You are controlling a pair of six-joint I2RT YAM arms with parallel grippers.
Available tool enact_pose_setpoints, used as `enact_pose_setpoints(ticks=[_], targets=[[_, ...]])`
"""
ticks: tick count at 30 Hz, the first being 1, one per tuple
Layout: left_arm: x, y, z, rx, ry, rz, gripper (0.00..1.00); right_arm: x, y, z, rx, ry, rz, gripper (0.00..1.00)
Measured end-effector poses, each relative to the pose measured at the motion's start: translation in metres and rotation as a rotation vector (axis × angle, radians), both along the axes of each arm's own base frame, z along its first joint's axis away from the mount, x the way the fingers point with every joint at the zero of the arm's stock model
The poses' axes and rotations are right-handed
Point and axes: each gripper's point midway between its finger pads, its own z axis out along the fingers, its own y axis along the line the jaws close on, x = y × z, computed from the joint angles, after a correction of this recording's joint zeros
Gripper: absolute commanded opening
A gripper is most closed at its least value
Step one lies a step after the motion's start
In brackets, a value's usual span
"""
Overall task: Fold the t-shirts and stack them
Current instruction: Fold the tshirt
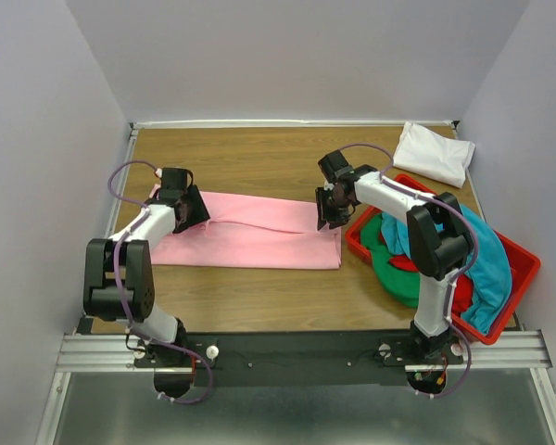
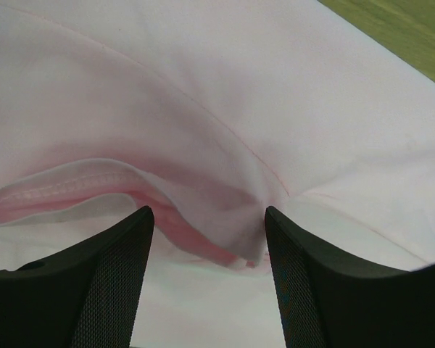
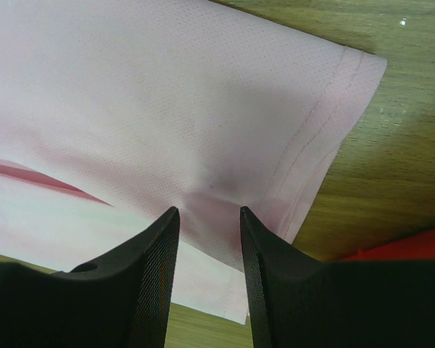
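Red bin [image 1: 526,269]: teal t-shirt [image 1: 486,269], green t-shirt [image 1: 394,273] were contained.
Left hand [image 2: 206,214]: was held open.
Right hand [image 3: 209,212]: was held part open over the pink t-shirt [image 3: 167,109].
Overhead only: white t-shirt [image 1: 434,153].

We get bright, even overhead light in the top view, with only faint soft shadows on the table [image 1: 259,158]. In the wrist views the pink t-shirt [image 2: 275,87] washes nearly white, slightly soft, with grey shadow low centre.
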Motion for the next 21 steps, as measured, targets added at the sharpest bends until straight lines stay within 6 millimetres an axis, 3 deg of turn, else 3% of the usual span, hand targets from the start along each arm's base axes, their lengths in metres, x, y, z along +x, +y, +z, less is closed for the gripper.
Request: enact_pose_setpoints(ticks=[12, 17, 21], targets=[[-0.03, -0.004, 0.013, -0.034, -0.007, 0.001, 0.73, 0.0, 0.0, 0.0, 0.0, 0.0, 0.0, 0.46], [-0.002, 0.002, 0.054, -0.037, -0.105, 0.018, 0.73, 0.0, 0.0, 0.0, 0.0, 0.0, 0.0, 0.46], [0.029, 0.011, 0.071, -0.024, -0.17, 0.039, 0.73, 0.0, 0.0, 0.0, 0.0, 0.0, 0.0, 0.46]])
